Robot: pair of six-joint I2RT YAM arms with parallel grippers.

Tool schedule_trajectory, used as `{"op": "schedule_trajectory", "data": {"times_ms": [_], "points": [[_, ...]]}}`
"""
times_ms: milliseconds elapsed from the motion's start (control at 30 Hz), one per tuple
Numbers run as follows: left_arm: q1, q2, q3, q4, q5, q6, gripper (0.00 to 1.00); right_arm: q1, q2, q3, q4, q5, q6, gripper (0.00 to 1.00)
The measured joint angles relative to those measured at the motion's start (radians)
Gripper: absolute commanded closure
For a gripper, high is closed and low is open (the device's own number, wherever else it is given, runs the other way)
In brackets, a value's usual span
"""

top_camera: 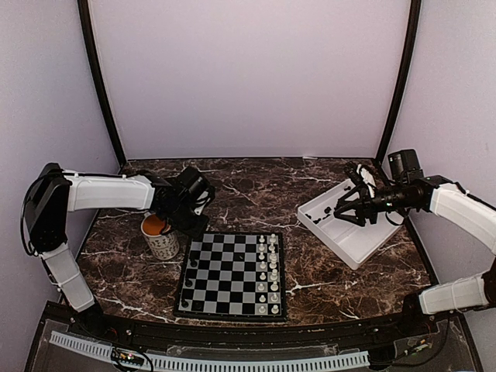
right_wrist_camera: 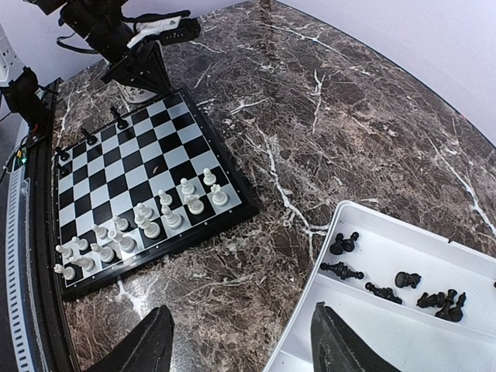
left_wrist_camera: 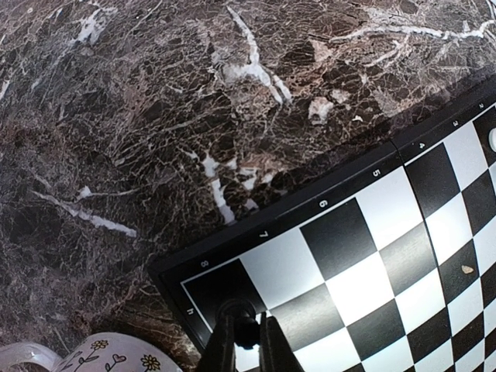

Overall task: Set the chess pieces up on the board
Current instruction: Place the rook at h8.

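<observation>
**Top external view.** The board [top_camera: 232, 275] lies at 6 o'clock on the marble table [top_camera: 256, 194]. White pieces [top_camera: 268, 271] fill its two columns on the 3 o'clock side. A few black chess pieces [top_camera: 189, 284] stand along its 9 o'clock edge. A mug [top_camera: 160, 236] stands just beside the board's far-left corner, at 10 o'clock from it. A white tray [top_camera: 364, 244] sits at 3 o'clock, well apart from the board, with more chess pieces in its far end. The left gripper [top_camera: 192, 227] hangs over the board's far-left corner. The right gripper [top_camera: 339, 215] hangs over the tray.

**Left wrist view.** The left gripper [left_wrist_camera: 246, 322] has its fingers [left_wrist_camera: 221, 345] drawn together over the corner square of the board [left_wrist_camera: 364, 248]. A small dark shape sits between the tips; whether it is a piece cannot be told. The mug [left_wrist_camera: 116, 355] shows at 7 o'clock.

**Right wrist view.** The right gripper [right_wrist_camera: 242, 314] has its fingers [right_wrist_camera: 151, 345] spread well apart and holds nothing. Chess pieces [right_wrist_camera: 407, 279] lie on their sides in the tray [right_wrist_camera: 387, 333] at 4 o'clock. The board [right_wrist_camera: 139, 178] lies at 10 o'clock, with white pieces [right_wrist_camera: 155, 221] on its near rows.
</observation>
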State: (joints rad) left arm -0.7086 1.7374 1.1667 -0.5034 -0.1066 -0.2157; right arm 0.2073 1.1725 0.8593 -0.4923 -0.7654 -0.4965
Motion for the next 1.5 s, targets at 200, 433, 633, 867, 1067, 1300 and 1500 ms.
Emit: {"op": "schedule_trajectory", "data": {"times_ms": [200,433,633,867,1067,1300,1500], "points": [[0.003,0.017,0.027,-0.035,0.005,0.007,0.91,0.0,0.002,0.0,0.0,0.0,-0.001,0.38],[0.004,0.047,0.062,-0.071,0.004,0.019,0.91,0.0,0.002,0.0,0.0,0.0,-0.003,0.38],[0.004,0.056,0.075,-0.087,0.005,0.023,0.88,0.0,0.006,0.0,0.0,0.0,-0.003,0.38],[0.005,0.061,0.078,-0.099,0.005,0.028,0.84,0.0,0.01,0.0,0.0,0.001,-0.003,0.38],[0.005,0.061,0.078,-0.101,0.005,0.029,0.83,0.0,0.014,0.0,0.0,0.003,-0.003,0.38],[0.005,0.062,0.078,-0.101,0.013,0.034,0.78,0.0,0.015,0.0,0.0,0.003,-0.004,0.38],[0.005,0.072,0.09,-0.101,0.024,0.033,0.77,0.0,0.015,0.0,0.0,0.003,-0.004,0.38]]}}
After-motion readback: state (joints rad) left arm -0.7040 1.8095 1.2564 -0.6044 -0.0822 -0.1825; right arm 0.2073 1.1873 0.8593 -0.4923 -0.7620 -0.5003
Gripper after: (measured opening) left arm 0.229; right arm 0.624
